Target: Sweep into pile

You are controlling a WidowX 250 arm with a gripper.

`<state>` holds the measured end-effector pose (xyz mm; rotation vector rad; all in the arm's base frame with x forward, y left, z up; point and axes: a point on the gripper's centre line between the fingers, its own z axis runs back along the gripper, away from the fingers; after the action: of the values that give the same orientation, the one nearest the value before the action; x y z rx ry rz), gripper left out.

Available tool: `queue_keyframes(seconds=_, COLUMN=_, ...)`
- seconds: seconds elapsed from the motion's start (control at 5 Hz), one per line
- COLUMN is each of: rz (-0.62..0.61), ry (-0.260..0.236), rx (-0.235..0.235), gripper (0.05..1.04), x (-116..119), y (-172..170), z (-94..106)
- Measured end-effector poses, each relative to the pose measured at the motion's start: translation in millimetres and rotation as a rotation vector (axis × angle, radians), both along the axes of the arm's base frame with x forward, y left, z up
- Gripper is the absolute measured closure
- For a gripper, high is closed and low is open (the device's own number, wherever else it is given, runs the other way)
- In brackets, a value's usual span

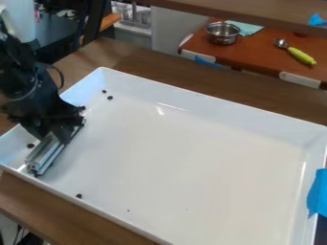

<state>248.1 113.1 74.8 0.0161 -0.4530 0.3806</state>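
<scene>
The sweep seems to be at its early part: in the white tray (191, 158) the dark pieces lie apart, and no pile is formed.
At the left of the frame, one small roundish dark piece (30, 145) lies beside the sweeping bar (47, 154), which is long, straight, ridged and silvery; the black tool (61, 133) appears to pinch this bar, slanting low over the tray's left end. To the right, one dark piece (79, 195) is near the lower wall, and two pieces (107, 94) are close together at upper left. Gathering all of them remains to do. The tray is smooth and glossy, on a brown wooden counter (51, 206); at the right edge is flat blue tape (317, 194).
</scene>
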Motion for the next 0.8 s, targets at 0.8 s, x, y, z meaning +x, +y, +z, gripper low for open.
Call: queue_keyframes(seconds=0.8, rz=-0.014, ry=-0.051, rx=-0.009, gripper=0.713, x=0.2, y=-89.8, z=7.2)
